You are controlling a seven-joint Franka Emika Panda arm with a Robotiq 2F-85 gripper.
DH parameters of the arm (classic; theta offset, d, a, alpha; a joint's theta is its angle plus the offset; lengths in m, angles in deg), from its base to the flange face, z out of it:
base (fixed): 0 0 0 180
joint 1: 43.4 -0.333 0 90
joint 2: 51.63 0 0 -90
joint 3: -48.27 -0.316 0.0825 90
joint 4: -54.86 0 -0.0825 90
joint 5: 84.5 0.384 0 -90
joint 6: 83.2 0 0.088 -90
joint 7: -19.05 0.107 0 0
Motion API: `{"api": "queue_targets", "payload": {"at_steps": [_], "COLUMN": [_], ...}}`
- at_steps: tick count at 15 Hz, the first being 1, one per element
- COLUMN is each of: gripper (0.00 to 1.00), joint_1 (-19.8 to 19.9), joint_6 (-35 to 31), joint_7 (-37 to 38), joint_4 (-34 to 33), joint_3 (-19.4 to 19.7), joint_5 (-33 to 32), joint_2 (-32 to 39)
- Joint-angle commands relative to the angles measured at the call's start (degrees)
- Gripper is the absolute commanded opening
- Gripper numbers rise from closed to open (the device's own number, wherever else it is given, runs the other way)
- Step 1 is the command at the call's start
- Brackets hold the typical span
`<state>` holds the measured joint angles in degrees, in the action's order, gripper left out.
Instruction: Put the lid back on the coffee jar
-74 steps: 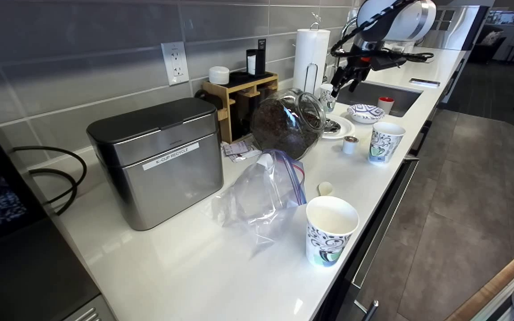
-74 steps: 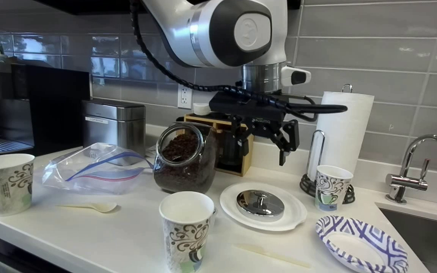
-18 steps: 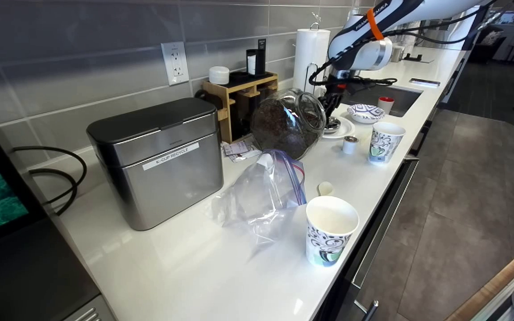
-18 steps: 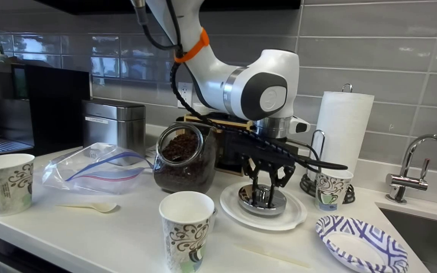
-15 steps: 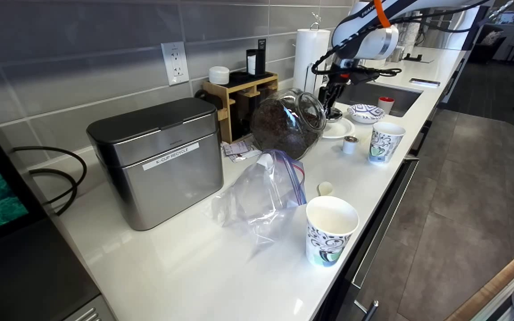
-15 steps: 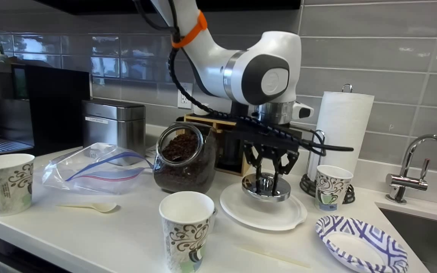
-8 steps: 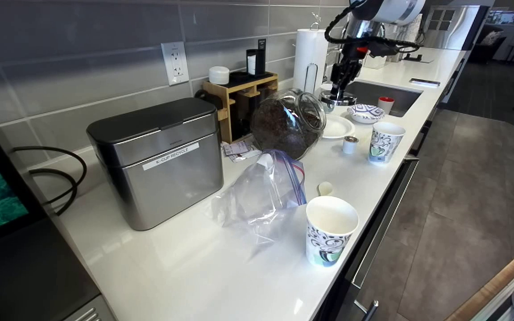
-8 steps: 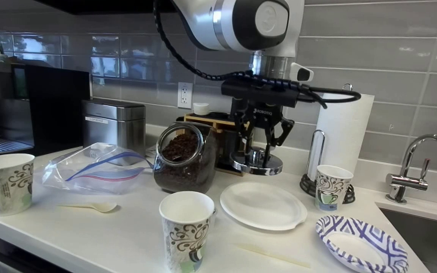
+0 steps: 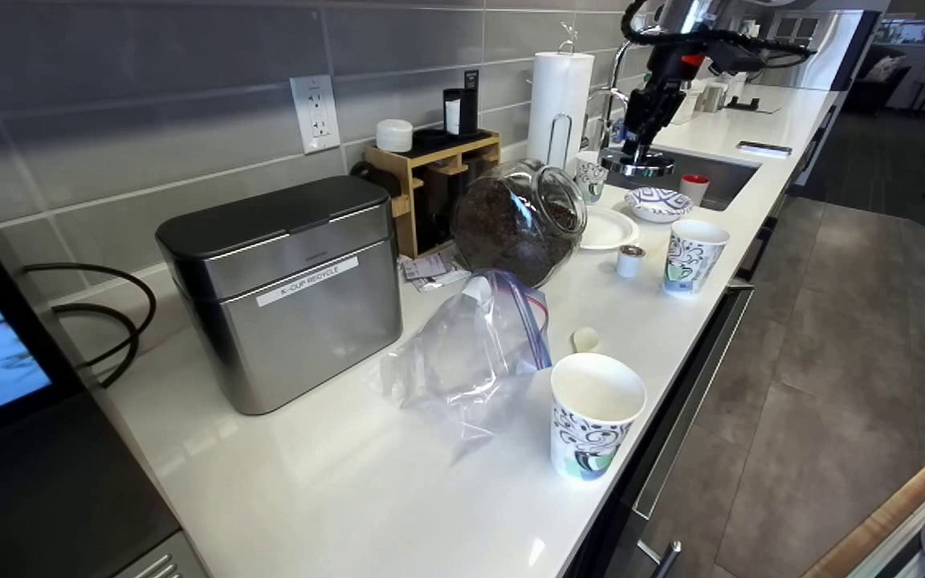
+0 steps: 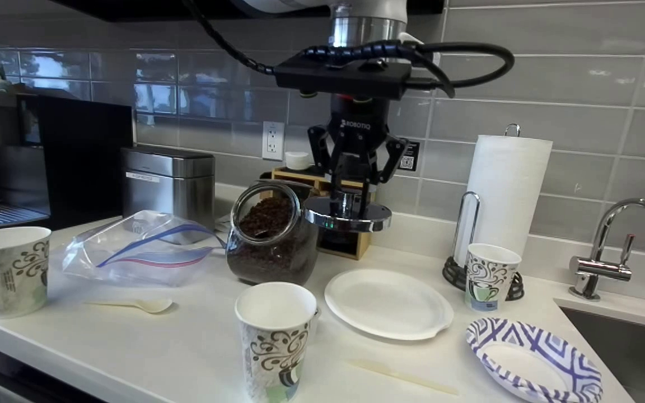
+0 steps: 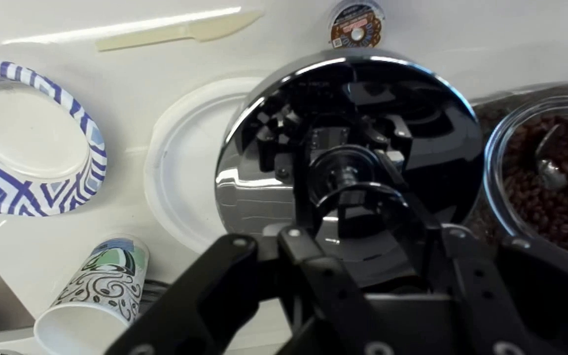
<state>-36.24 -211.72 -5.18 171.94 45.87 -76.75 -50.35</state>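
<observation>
Chrome lid [image 10: 349, 223], suspended above worktop [image 10: 188, 338], near open glass coffee jar [image 10: 273, 258] standing toward back edge. Gripper [image 10: 350, 210] pinching lid's central knob [image 11: 363, 227]. Handling, judged: rigid, probably weighty, slick; knob likely surest hold, though bump against jar could tip lid.

A glossy grey tiled wall [image 10: 557, 78] rose behind a white kitchen counter [image 9: 334, 498], with dark cabinet fronts [image 9: 644, 470] beneath it and a grey-brown floor [image 9: 816, 369] alongside it.

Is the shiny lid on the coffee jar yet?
No, the gripper holds the lid in the air, and the jar is open, with coffee showing inside.
</observation>
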Motion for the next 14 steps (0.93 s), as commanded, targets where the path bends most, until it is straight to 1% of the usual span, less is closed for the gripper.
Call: {"api": "queue_targets", "payload": {"at_steps": [1,3,6,9,12,13,14], "gripper": [0.21,0.21,0.21,0.21,0.21,0.21,0.46], "joint_1": [-2.9,-4.4,-6.6,-9.4,-11.6,-12.5,-12.0], "joint_6": [-6.3,-9.7,-14.3,-18.0,-23.2,-24.2,-21.5], "joint_7": [1.3,1.9,4.6,5.6,7.8,8.2,7.6], "joint_4": [10.4,14.2,18.9,22.5,25.4,25.9,23.0], "joint_3": [1.1,1.2,1.1,0.9,0.5,0.8,1.4], "joint_5": [2.9,4.3,4.1,4.6,4.2,5.0,2.6], "joint_2": [-8.8,-12.1,-15.7,-17.6,-18.3,-18.4,-16.5]}}
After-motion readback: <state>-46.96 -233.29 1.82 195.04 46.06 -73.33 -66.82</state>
